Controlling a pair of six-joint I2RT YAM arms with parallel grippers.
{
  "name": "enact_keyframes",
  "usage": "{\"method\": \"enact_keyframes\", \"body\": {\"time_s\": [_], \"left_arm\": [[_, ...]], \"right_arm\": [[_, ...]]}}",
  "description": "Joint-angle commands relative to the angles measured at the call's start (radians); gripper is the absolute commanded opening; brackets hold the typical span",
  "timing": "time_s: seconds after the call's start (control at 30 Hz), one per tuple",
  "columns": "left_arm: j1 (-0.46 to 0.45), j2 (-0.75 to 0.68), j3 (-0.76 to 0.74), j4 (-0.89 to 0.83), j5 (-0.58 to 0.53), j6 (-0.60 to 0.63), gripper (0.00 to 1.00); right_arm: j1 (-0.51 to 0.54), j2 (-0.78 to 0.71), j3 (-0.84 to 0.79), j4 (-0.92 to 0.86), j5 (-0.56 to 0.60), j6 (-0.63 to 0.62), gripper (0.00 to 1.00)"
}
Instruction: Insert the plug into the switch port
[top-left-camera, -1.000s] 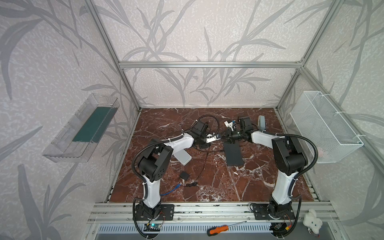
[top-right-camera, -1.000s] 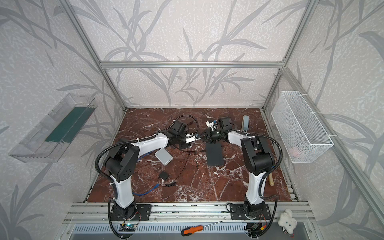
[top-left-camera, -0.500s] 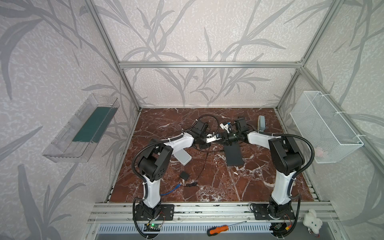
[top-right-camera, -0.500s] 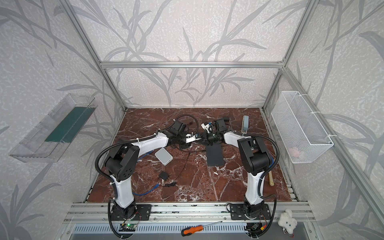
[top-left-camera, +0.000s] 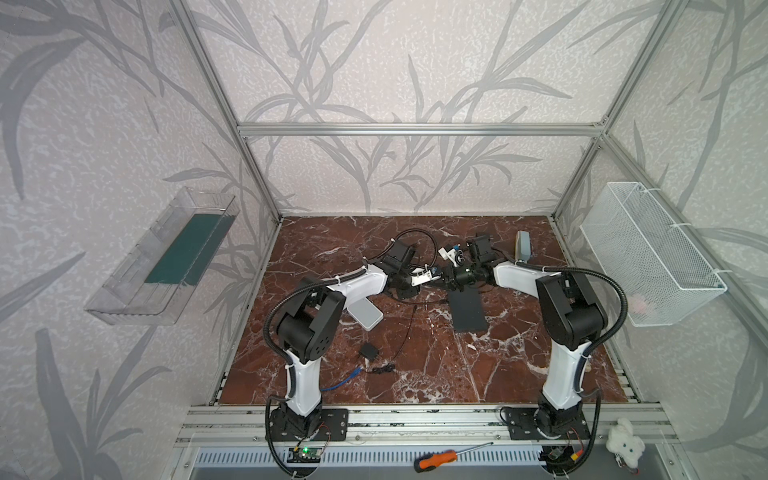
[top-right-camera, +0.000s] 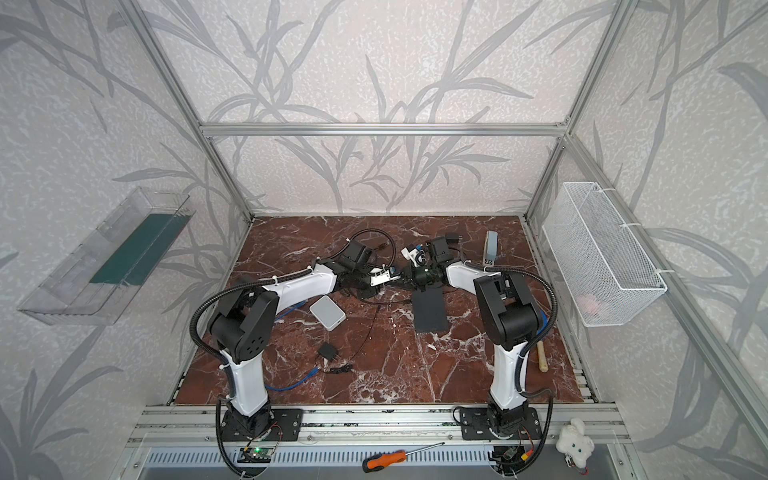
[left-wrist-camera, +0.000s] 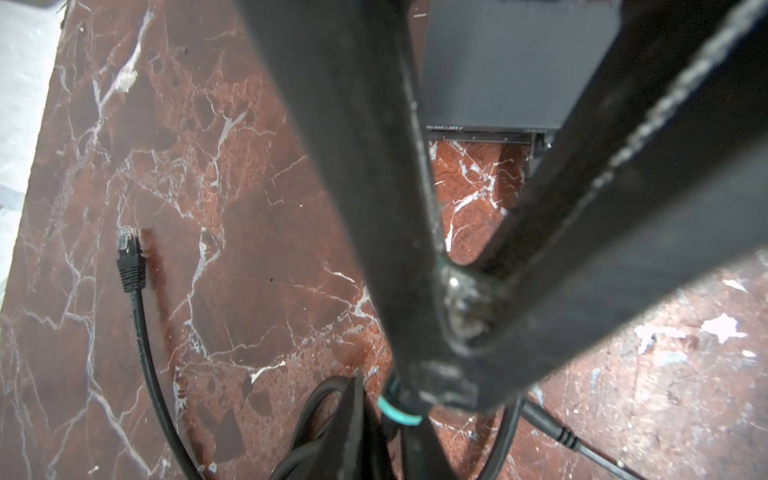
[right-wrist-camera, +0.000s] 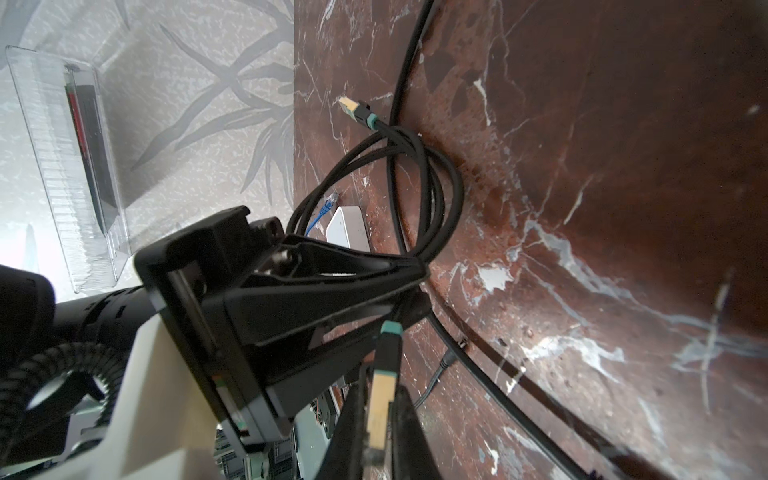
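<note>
Right gripper (right-wrist-camera: 380, 386) is clamped on the gold connector (right-wrist-camera: 379, 411) of the thick black cable (right-wrist-camera: 451, 199), the plug. Left gripper (right-wrist-camera: 419, 286) is nosed right up to it, jaws near together, can't tell if it's holding anything. The plug (right-wrist-camera: 448, 358) is held off the marble surface (top-left-camera: 457, 374), mid-width toward the back edge. The dark grey switch box sits just right of the middle, port hidden.
</note>
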Motion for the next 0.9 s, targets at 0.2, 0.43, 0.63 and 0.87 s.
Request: {"method": "enact_keyframes", "body": {"time_s": [0.2, 0.43, 0.63, 0.87], "left_arm": [[-0.011, 0.011, -0.020, 0.040, 0.205, -0.083, 0.32], [-0.010, 0.012, -0.032, 0.073, 0.222, -0.102, 0.21], [-0.008, 0.007, -0.038, 0.085, 0.226, -0.104, 0.15], [-0.008, 0.025, -0.007, 0.044, 0.203, -0.077, 0.06]], "right_arm": [[-0.032, 0.029, -0.014, 0.123, -0.129, 0.027, 0.04], [-0.056, 0.043, -0.021, 0.128, -0.148, 0.026, 0.03], [-0.059, 0.049, -0.031, 0.121, -0.145, 0.023, 0.03], [-0.068, 0.047, -0.059, 0.102, -0.101, 0.002, 0.12]]}}
